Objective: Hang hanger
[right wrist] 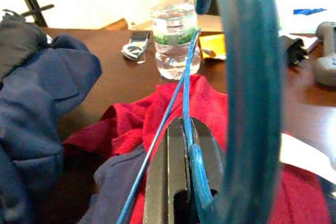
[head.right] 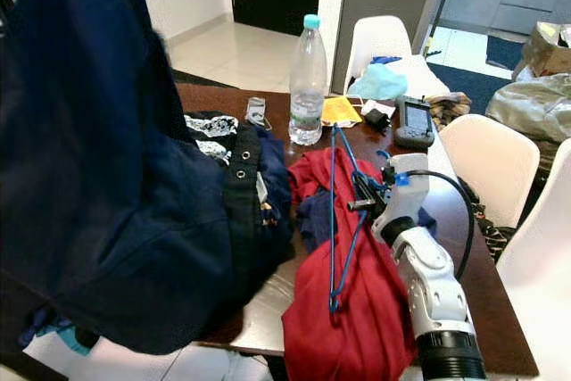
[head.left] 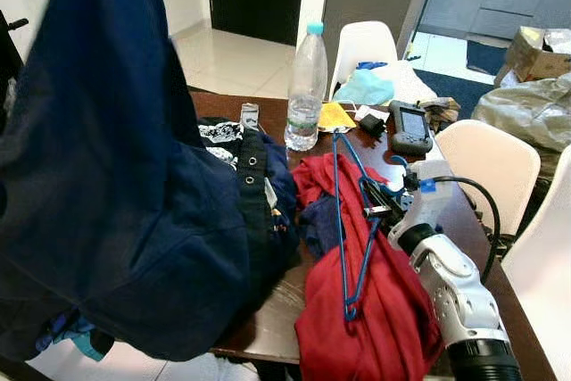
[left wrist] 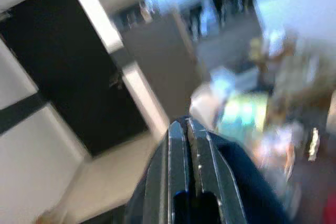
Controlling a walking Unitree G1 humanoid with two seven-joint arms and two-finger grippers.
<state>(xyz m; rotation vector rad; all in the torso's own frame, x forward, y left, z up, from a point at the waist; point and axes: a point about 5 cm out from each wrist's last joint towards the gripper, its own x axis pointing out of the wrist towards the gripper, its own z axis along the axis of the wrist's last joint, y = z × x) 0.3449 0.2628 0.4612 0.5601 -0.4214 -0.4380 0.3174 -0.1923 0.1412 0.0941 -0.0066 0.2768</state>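
A blue wire hanger (head.left: 342,247) lies over a red garment (head.left: 379,327) on the brown table (head.left: 457,216), its hook (right wrist: 247,77) curving close past the right wrist camera. My right gripper (head.left: 372,211) is shut on the hanger's wire near the hook, fingers (right wrist: 173,150) pressed together around it. A large navy garment (head.left: 107,176) hangs lifted on the left and covers much of that side. My left gripper (left wrist: 188,129) is shut, with navy cloth bunched around its fingers, held high above the floor.
A water bottle (head.left: 306,86) stands mid-table behind the clothes, with a yellow item (head.left: 335,116), a grey handheld device (head.left: 410,127) and a teal cloth (head.left: 364,86) beyond. White chairs (head.left: 486,162) line the table's right side. More dark clothes (head.left: 259,176) lie beside the red garment.
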